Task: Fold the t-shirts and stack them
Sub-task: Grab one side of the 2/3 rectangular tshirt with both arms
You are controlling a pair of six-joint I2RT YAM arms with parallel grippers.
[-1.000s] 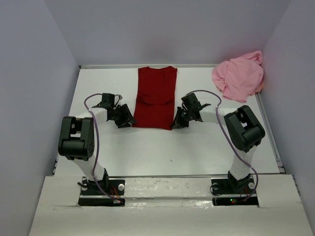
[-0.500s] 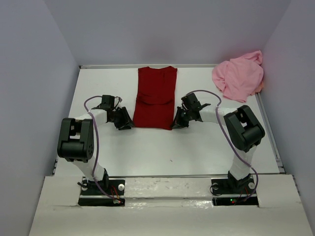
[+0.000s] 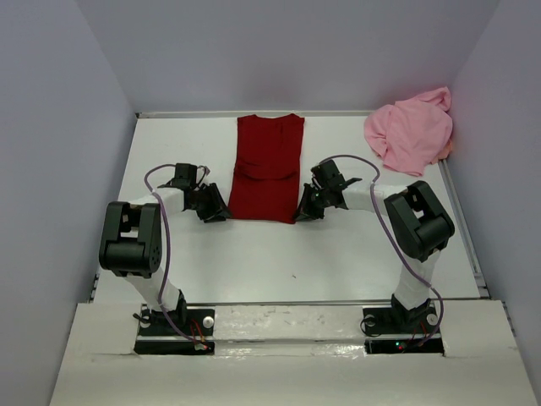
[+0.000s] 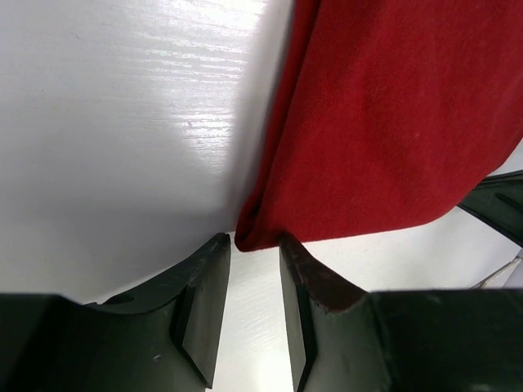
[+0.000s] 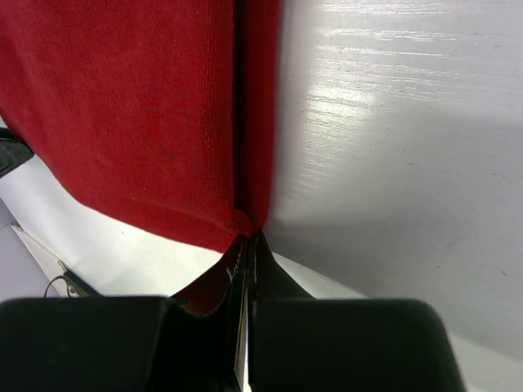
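Your left arm [image 3: 161,283] and right arm [image 3: 414,279], white links, black joint housings, purple cable [image 3: 145,179] looped along each, black bases [image 3: 173,326], left pincer [image 4: 255,243] and right pincer [image 5: 248,239] with black wedge fingers.

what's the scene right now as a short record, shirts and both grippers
red shirt: flat, narrow rectangle, middle back of the table
pink shirt: crumpled heap, far right corner
left gripper: open, fingers either side of the red shirt's near left corner
right gripper: shut on the red shirt's near right corner
stack: not yet started

Top camera looks down; wrist cameras close, both on red shirt [image 3: 268,165].
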